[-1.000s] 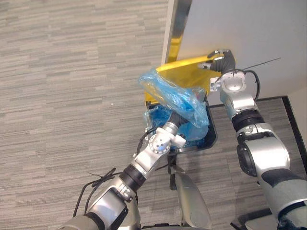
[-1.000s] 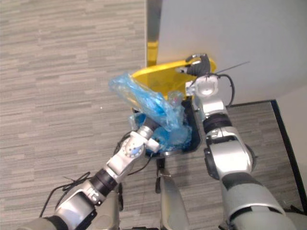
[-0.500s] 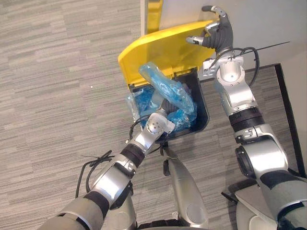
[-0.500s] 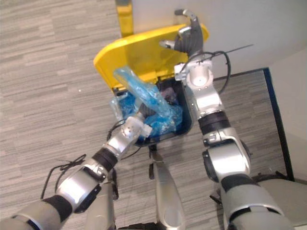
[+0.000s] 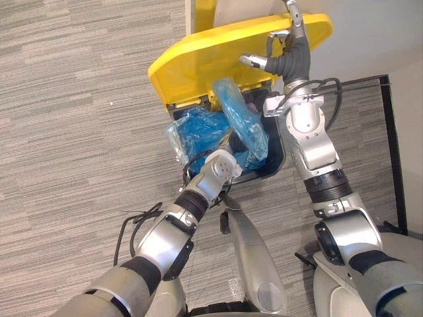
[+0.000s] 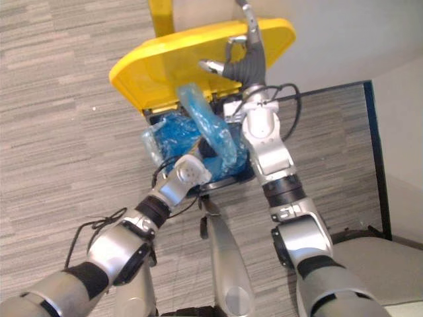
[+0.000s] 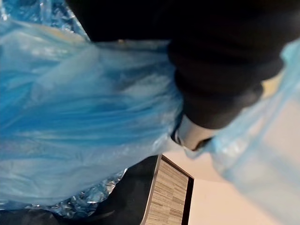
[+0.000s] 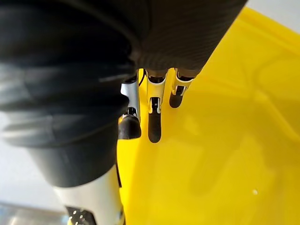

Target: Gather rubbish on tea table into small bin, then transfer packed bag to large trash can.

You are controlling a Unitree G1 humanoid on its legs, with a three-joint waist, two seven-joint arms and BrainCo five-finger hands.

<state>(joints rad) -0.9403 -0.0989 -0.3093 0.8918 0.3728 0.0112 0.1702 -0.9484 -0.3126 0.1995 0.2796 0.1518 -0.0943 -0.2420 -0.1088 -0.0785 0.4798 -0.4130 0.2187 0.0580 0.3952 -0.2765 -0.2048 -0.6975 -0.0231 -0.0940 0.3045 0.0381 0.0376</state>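
The large trash can [image 5: 281, 160] is black with a blue liner [image 5: 192, 129], and its yellow lid [image 5: 198, 63] stands tipped up. My right hand [image 5: 289, 61] is open, its fingers [image 8: 154, 125] spread and partly bent at the lid's underside [image 8: 225, 140]. The packed blue bag [image 5: 242, 123] lies across the can's mouth, partly inside it, with one end poking up toward the lid. My left hand [image 5: 229, 140] reaches into the can beneath that bag. In the left wrist view the blue plastic [image 7: 84, 117] wraps round the hand's dark cover [image 7: 215, 70].
The can stands against a pale wall with a yellow post [image 5: 205, 10] behind it. A black strip [image 5: 390, 145] marks a border on the floor to the right. Grey striped carpet [image 5: 79, 132] spreads to the left.
The whole view has shifted. My left hand has carried the blue bag from above the can down into its mouth. My right hand has pushed the lid further up.
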